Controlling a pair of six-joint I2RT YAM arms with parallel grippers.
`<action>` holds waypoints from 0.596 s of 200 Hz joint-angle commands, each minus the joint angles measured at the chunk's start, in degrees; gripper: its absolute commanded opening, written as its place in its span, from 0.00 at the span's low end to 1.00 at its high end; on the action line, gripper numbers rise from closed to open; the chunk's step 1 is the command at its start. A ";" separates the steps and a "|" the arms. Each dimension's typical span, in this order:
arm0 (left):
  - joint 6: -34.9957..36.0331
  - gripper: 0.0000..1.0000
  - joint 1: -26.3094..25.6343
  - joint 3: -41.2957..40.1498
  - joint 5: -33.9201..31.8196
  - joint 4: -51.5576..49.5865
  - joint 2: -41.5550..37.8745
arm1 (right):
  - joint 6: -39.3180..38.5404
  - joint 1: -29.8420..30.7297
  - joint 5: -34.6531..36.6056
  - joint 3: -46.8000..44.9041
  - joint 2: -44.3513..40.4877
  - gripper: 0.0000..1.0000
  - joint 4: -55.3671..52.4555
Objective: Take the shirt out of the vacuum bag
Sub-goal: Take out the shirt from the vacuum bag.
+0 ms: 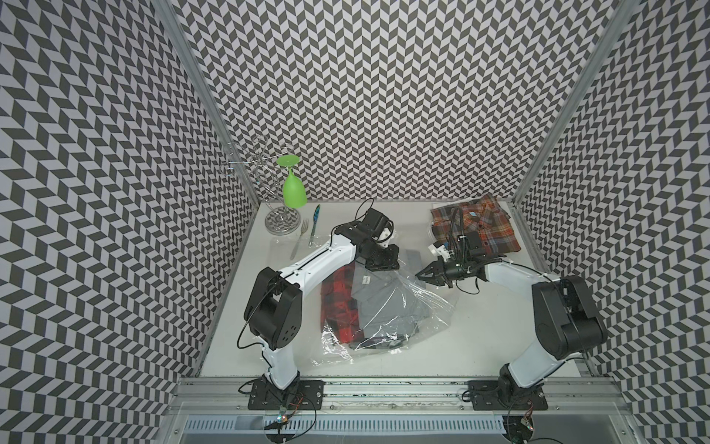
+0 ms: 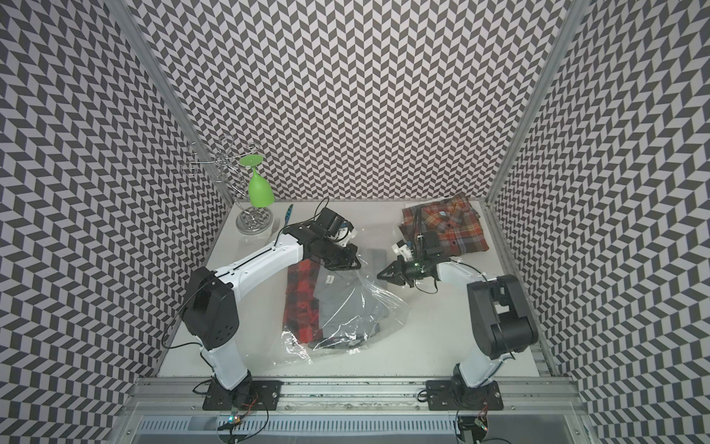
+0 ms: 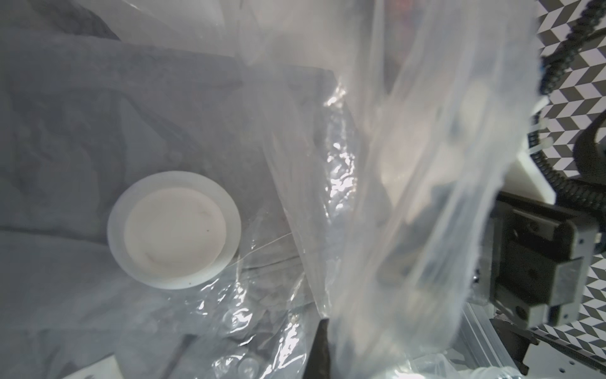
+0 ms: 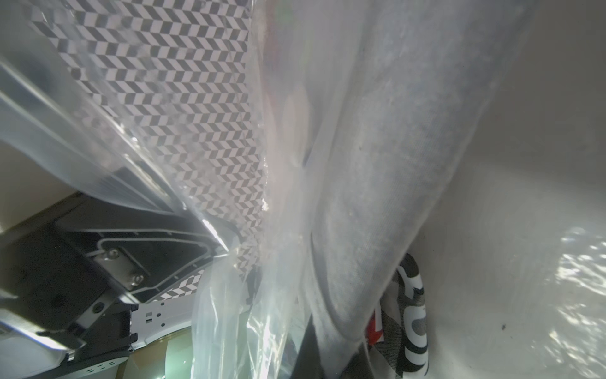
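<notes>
White worktop (image 1: 480, 338) inside chevron-patterned walls. The left tool (image 1: 388, 265) pinches the far edge of the vacuum bag (image 1: 415, 311), and the right tool grips the grey shirt (image 1: 384, 303) it holds.

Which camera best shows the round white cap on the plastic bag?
The left wrist view: the white cap sits close and whole on the vacuum bag. I cannot find it in the top views or the right wrist view.

White links (image 1: 319, 265), black joints (image 1: 564, 323)
</notes>
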 commanded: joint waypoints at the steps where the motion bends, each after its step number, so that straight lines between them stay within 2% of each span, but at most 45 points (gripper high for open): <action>1: 0.28 0.00 0.72 -1.69 -0.24 0.55 -1.55 | -4.49 -1.82 3.36 -0.74 -2.97 0.00 -2.62; 65: 0.99 0.00 0.99 -4.46 -0.30 1.40 -2.59 | -8.54 -6.13 7.97 -1.10 -4.17 0.00 -7.61; 72: 0.88 0.03 0.97 -4.74 0.49 1.93 -2.93 | -8.68 -6.49 8.46 -0.90 -4.03 0.00 -7.78; 78: 0.91 0.10 0.80 -4.85 1.43 2.50 -3.26 | -9.00 -6.53 8.95 -0.69 -3.73 0.00 -7.95; 84: 0.65 0.26 0.61 -4.75 2.26 3.10 -3.53 | -9.32 -6.54 9.11 -0.67 -3.38 0.00 -8.07; 88: 0.49 0.43 0.42 -4.55 2.86 3.37 -3.67 | -9.41 -6.55 9.12 -0.78 -3.17 0.00 -8.00; 92: 0.21 0.55 0.23 -4.28 3.35 3.72 -3.76 | -9.43 -6.52 9.10 -1.09 -2.87 0.00 -7.83; 100: -0.29 0.72 -0.35 -3.36 4.17 4.09 -4.02 | -9.43 -6.54 8.95 -1.80 -2.49 0.00 -7.27; 109: -0.95 0.86 -0.95 -2.00 4.57 4.24 -4.40 | -9.01 -6.53 8.68 -2.84 -2.35 0.00 -6.33; 112: -1.22 0.97 -1.09 -1.48 4.65 4.24 -4.43 | -8.97 -6.54 8.65 -3.13 -2.41 0.00 -5.99; 119: -1.87 0.99 -1.42 -0.49 4.92 4.24 -4.92 | -8.75 -6.58 8.73 -3.90 -2.48 0.00 -5.50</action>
